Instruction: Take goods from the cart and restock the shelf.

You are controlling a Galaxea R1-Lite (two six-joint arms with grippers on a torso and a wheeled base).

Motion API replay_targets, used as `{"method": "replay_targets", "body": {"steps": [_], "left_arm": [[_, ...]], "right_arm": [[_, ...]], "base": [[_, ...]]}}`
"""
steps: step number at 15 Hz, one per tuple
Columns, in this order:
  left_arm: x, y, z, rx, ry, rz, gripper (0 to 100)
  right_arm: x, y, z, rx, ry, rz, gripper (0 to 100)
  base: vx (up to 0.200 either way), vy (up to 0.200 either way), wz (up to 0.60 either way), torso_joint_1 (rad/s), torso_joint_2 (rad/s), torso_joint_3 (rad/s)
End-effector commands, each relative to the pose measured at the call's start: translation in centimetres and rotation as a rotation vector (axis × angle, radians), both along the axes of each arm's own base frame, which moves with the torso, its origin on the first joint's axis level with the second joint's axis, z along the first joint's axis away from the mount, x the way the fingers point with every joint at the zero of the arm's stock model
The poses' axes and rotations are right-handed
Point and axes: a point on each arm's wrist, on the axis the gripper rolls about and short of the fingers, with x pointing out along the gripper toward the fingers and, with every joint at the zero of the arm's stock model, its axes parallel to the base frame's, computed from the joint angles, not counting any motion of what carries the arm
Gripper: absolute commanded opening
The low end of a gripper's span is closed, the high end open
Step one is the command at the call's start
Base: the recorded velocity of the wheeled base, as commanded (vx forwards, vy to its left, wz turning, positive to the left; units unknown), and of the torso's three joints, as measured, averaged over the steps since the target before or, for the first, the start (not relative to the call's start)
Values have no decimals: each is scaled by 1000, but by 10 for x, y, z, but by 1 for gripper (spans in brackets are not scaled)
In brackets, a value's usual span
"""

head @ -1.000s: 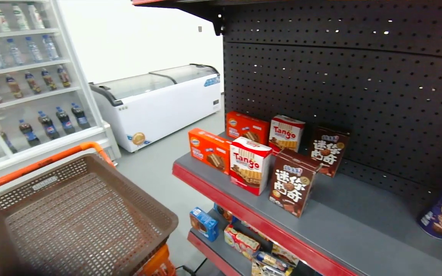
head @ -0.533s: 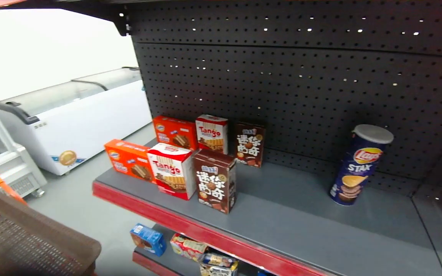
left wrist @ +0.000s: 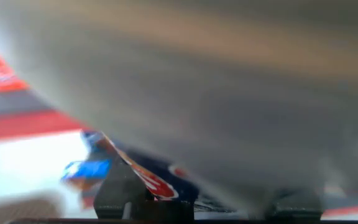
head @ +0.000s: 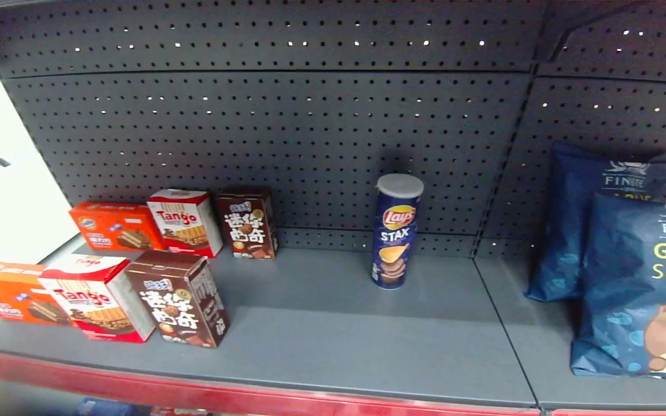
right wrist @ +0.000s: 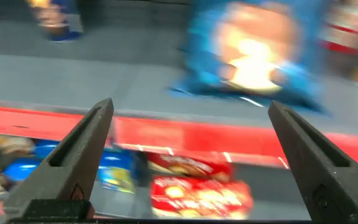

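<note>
Head view above the shelf [head: 339,335], right wrist view low before it.

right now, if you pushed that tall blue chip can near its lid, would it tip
The chip can stands tall on a narrow base, so it would probably tip. Being round, it would likely roll along the flat shelf, with nothing beside it to stop it.

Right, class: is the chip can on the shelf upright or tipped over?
Upright. The chip can stands on its base on the shelf, with its grey lid on top.
</note>
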Motion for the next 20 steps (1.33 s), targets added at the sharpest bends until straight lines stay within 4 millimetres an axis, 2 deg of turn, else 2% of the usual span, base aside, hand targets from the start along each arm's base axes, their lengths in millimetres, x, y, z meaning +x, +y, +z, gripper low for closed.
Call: {"method": "replay_targets", "body": {"steps": [1,11,15,17,18,19,20], "left_arm": [[0,0,1,1,-1,2,0],[-2,0,3,-4,-24,3,0],[-9,1,3,-11,-77,2,0],[-20,3,-4,-11,-75,5,0],[-27,4,-5,-6,-67,8,0],[-33,4,-7,3,-45,7,0],[-33,4,-7,6,-40,5,0]], "right_arm": [[0,0,0,0,2,1,100],[0,0,0,0,2,1,100],[0,0,0,-2,3,2,100],[-1,-1,3,2,-16,-30,100],[-6,0,46,-60,-110,51,100],[7,0,83,-83,-64,124,100],[11,1,90,-87,-53,149,100]], "base": [[0,0,0,0,0,0],[0,0,-60,1,0,0],[0,0,0,0,0,0],[0,0,0,0,0,0],[0,0,0,0,0,0],[0,0,0,0,0,0],[0,0,0,0,0,0]]}}
